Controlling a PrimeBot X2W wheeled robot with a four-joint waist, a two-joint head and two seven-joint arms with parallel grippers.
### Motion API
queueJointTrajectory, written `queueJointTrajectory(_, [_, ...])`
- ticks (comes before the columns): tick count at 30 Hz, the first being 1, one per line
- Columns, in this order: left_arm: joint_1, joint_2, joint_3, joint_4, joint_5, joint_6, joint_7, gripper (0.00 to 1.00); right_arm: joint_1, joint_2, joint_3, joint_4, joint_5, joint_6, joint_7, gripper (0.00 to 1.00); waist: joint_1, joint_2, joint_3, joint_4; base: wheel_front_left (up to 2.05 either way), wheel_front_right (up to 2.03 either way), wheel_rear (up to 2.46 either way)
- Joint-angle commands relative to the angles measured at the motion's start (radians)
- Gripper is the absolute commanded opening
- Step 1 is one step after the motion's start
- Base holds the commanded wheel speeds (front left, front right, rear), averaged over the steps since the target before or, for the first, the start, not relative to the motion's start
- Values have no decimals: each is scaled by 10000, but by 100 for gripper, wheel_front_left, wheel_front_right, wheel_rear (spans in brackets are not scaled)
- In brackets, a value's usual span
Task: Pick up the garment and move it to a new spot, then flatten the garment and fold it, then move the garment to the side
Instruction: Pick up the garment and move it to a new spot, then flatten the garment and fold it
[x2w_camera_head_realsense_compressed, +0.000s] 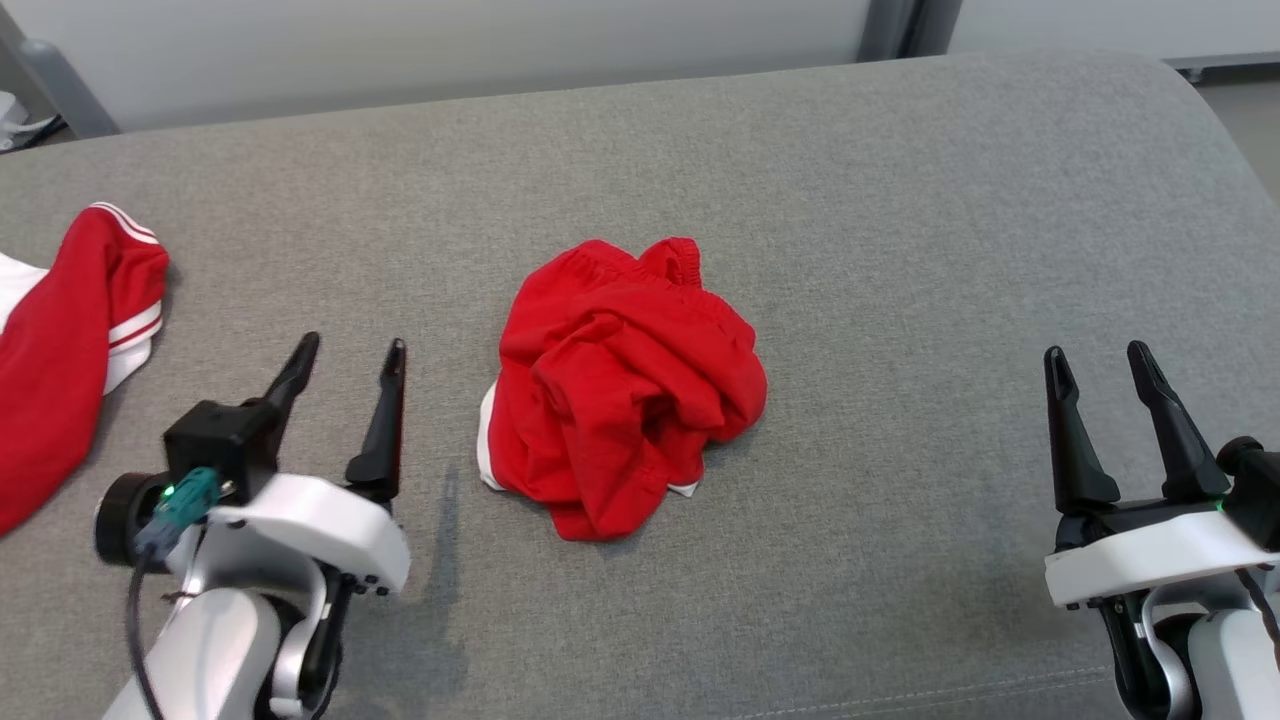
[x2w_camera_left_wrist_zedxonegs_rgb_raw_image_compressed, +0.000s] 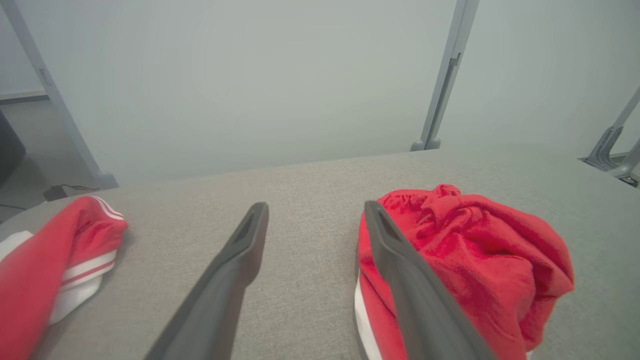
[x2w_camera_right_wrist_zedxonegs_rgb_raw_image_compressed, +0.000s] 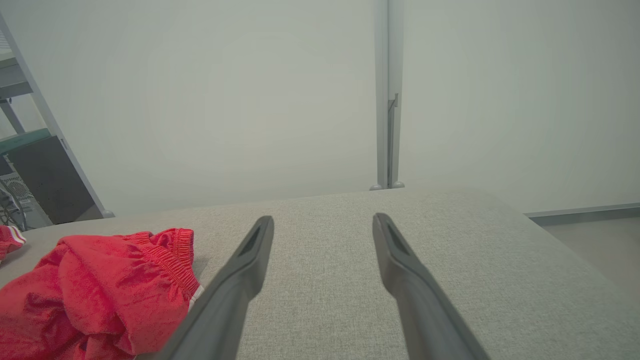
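The garment (x2w_camera_head_realsense_compressed: 620, 385) is a red pair of shorts with white trim, lying crumpled in a heap at the middle of the grey cushioned surface (x2w_camera_head_realsense_compressed: 850, 200). My left gripper (x2w_camera_head_realsense_compressed: 352, 347) stands open to the left of the heap, apart from it, with nothing between its fingers. From the left wrist view the garment (x2w_camera_left_wrist_zedxonegs_rgb_raw_image_compressed: 480, 265) lies just right of the open left gripper (x2w_camera_left_wrist_zedxonegs_rgb_raw_image_compressed: 316, 210). My right gripper (x2w_camera_head_realsense_compressed: 1098, 352) is open and empty far to the right. In the right wrist view the garment (x2w_camera_right_wrist_zedxonegs_rgb_raw_image_compressed: 100, 290) lies left of the right gripper (x2w_camera_right_wrist_zedxonegs_rgb_raw_image_compressed: 322, 222).
A second red garment with white stripes (x2w_camera_head_realsense_compressed: 70, 340) lies at the left edge of the surface, also seen as a red and white cloth (x2w_camera_left_wrist_zedxonegs_rgb_raw_image_compressed: 55, 265) in the left wrist view. Behind the surface stand a pale wall and grey metal posts (x2w_camera_left_wrist_zedxonegs_rgb_raw_image_compressed: 445, 75).
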Motion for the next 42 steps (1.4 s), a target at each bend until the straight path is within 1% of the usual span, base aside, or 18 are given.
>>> queueJointTrajectory(1, [22,370,657,-556,-147,204,-214,100,7,-166,181,-336,-121,44,65,100,0,0,-183,215,0,0,0])
queueJointTrajectory(4, [699,683,1289,-1093,-436,467,-410,100,161,-214,140,-405,-172,44,165,100,0,0,-344,418,0,0,0])
queueJointTrajectory(8, [1530,927,1906,-1575,-790,633,-672,100,385,-292,78,-403,-185,44,237,100,0,0,-596,626,0,0,0])
queueJointTrajectory(13, [2540,1122,2284,-1931,-1054,679,-893,100,755,-348,111,-358,-230,44,320,100,0,0,-1002,727,0,0,0])
queueJointTrajectory(16, [3018,1210,2292,-2051,-1279,458,-891,100,1026,-362,115,-340,-254,44,353,100,0,0,-1225,753,0,0,0])
queueJointTrajectory(19, [3335,1296,2384,-2109,-1313,502,-926,100,1237,-334,136,-354,-273,44,383,100,0,0,-1381,723,0,0,0])
queueJointTrajectory(25, [3775,1379,2501,-2306,-1269,722,-962,100,1600,-238,135,-416,-308,44,448,100,0,0,-1655,645,0,0,0])
queueJointTrajectory(31, [3861,1524,2480,-2462,-1234,629,-987,100,1764,-167,146,-493,-321,44,511,100,0,0,-1745,616,0,0,0])
queueJointTrajectory(36, [3768,1643,2334,-2513,-1250,346,-991,100,1791,-132,141,-550,-316,44,526,100,0,0,-1738,613,0,0,0])
queueJointTrajectory(42, [3666,1670,2272,-2396,-1241,262,-1044,100,1771,-136,145,-544,-308,44,539,100,0,0,-1764,615,0,0,0])
